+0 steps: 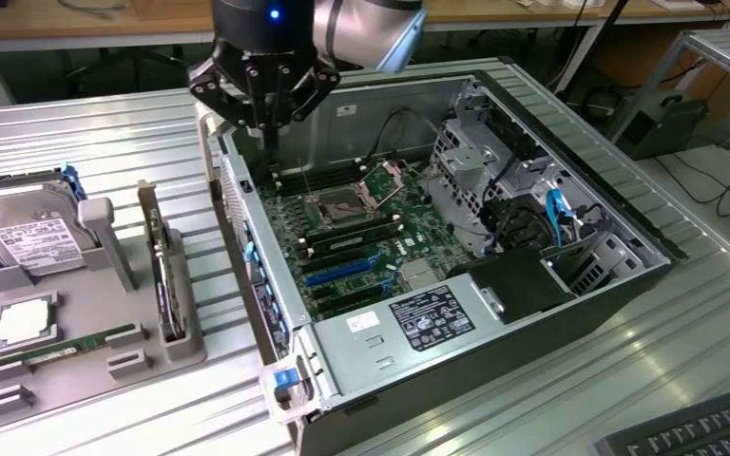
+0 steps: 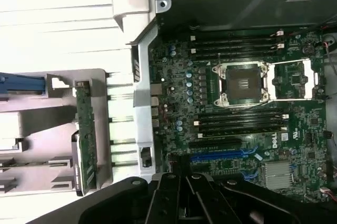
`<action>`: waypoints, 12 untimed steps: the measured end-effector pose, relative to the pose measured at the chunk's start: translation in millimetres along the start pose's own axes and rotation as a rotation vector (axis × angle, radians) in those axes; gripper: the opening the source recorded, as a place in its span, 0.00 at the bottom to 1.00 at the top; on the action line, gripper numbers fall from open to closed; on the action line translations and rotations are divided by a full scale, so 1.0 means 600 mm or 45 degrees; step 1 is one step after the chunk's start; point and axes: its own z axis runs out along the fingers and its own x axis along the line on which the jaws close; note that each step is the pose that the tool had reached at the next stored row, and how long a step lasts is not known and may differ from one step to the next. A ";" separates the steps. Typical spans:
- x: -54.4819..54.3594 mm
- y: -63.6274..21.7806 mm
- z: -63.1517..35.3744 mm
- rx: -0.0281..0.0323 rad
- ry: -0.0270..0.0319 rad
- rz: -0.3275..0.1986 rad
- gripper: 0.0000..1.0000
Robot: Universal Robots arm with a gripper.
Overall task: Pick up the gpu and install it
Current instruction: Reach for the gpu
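Observation:
The gpu (image 1: pixel 163 275) stands on edge in a slot of the grey holder (image 1: pixel 111 366), on the exterior view's left beside the open computer case. Its silver bracket points up at the far end. In the wrist view the gpu (image 2: pixel 85 134) appears edge-on as a thin green strip. My gripper (image 1: pixel 267 128) hangs above the far left corner of the case, over the motherboard (image 1: pixel 365 237), well apart from the gpu. Its fingers are shut with nothing between them. From the wrist, the gripper (image 2: pixel 184 195) is a dark mass at the bottom of the picture.
A silver hard drive (image 1: pixel 29 237), a square chip (image 1: pixel 23 323) and a green memory stick (image 1: pixel 67 347) also sit in the holder. Inside the case are the CPU socket (image 1: pixel 339 204), blue slots (image 1: pixel 339 273), a drive cage (image 1: pixel 473 157) and the power supply (image 1: pixel 429 318). A keyboard (image 1: pixel 707 432) lies near right.

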 end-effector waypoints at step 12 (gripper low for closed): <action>0.093 -0.020 0.019 0.0114 -0.0006 -0.001 0.11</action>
